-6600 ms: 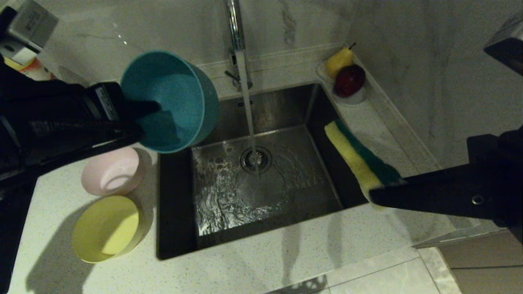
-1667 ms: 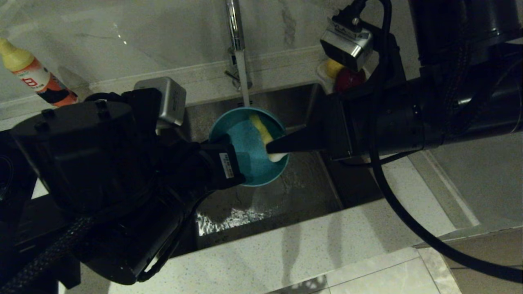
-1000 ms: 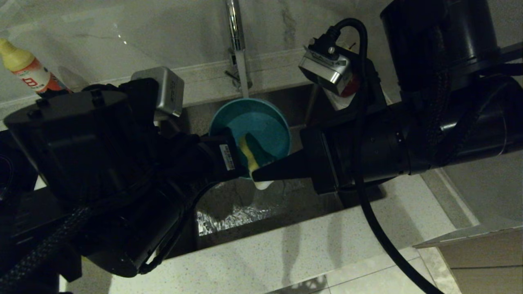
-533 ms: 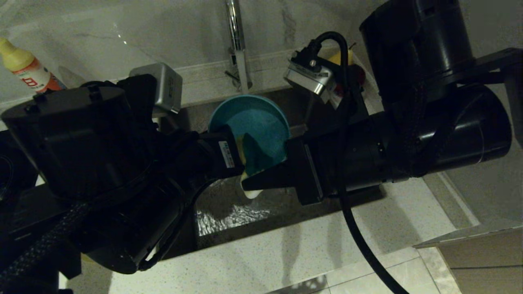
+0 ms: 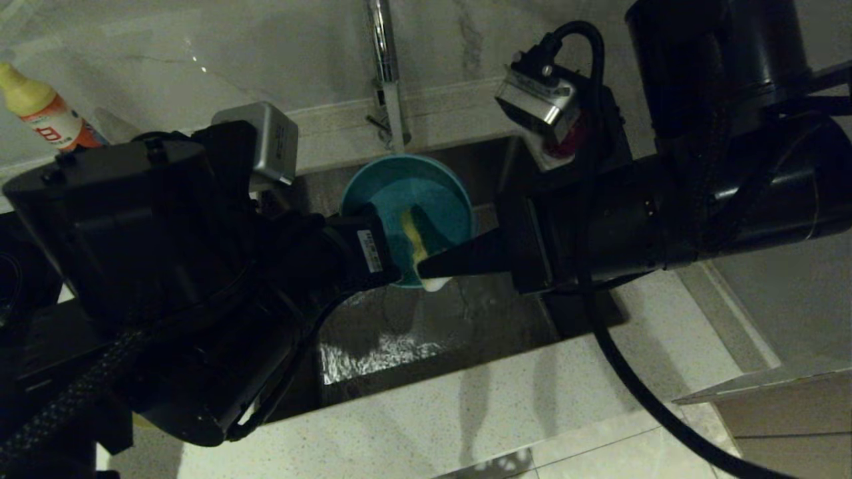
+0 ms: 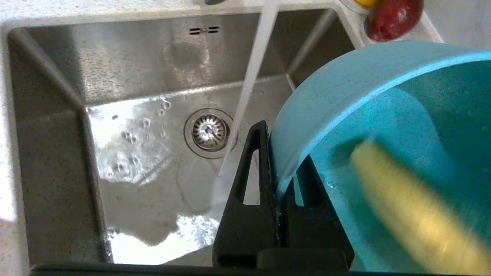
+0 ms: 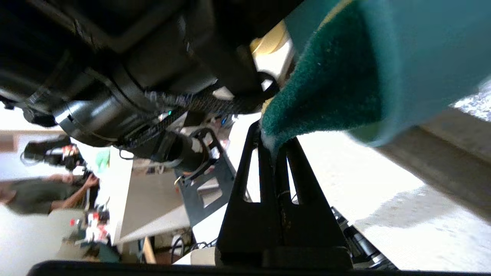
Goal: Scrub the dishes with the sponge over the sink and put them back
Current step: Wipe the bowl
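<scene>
A light blue bowl [image 5: 426, 196], one of the dishes, hangs tilted over the sink [image 5: 399, 332] just below the tap [image 5: 383, 60]. My left gripper [image 5: 389, 263] is shut on its left rim, one finger outside the wall and one inside, as the left wrist view shows [image 6: 278, 153]. The sponge [image 5: 416, 239], yellow foam with a green face, lies pressed against the bowl's inside [image 6: 414, 214]. My right gripper [image 5: 426, 269] comes in from the right and is shut on the sponge's lower end [image 7: 273, 147]. Water runs from the tap past the bowl [image 6: 249, 84].
A detergent bottle [image 5: 40, 113] stands at the back left. A white dish with a red apple [image 6: 395, 17] sits at the sink's back right corner. The drain strainer [image 6: 209, 132] is in the basin's middle. Speckled counter [image 5: 499, 412] runs along the front.
The right gripper dragged the sponge down to the bowl's near rim, then back up and right towards its middle. Before that, the left gripper brought the bowl from the sink's left side to over its middle.
</scene>
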{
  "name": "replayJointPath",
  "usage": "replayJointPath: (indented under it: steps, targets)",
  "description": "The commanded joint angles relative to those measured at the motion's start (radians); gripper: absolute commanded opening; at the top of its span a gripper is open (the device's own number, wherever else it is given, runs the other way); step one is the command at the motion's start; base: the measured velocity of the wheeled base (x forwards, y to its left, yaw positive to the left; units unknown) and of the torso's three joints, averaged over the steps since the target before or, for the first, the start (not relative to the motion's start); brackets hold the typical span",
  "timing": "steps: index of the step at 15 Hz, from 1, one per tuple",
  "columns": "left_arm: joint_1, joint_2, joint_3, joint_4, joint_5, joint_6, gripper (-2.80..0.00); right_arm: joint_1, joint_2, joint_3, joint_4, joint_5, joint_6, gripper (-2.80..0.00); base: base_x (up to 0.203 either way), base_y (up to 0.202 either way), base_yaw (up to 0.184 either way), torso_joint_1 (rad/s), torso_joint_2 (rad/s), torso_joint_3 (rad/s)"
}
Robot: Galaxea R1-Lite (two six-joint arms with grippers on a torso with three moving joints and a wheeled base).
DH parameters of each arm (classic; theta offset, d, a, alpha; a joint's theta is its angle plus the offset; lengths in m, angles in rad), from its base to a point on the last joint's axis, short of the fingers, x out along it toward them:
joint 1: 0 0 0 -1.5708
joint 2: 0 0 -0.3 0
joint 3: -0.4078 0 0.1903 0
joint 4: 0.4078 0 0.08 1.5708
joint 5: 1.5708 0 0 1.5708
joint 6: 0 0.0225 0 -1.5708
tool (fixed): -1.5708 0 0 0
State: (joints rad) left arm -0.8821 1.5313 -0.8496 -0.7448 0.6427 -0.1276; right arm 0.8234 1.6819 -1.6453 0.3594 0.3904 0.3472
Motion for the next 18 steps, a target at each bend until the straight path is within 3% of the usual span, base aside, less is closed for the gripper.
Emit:
replayJointPath:
  steps: [1, 9, 18]
  targets:
    - [-0.001, -0.003, 0.003, -0.001, 0.005, 0.0, -2.8, -0.034, -0.034, 0.002, 0.002, 0.004, 0.001, -2.8, 0.0, 0.0, 0.0, 0.0, 0.0, 0.0]
    - [-0.002, 0.0, 0.028, -0.008, 0.002, 0.005, -2.8, -0.043, 0.016, -0.119, 0.004, 0.004, 0.001, -2.8, 0.0, 0.0, 0.0, 0.0, 0.0, 0.0]
    - [-0.003, 0.0, 0.037, -0.01, 0.0, 0.0, -2.8, 0.038, 0.043, -0.128, 0.009, 0.002, -0.003, -2.8, 0.0, 0.0, 0.0, 0.0, 0.0, 0.0]
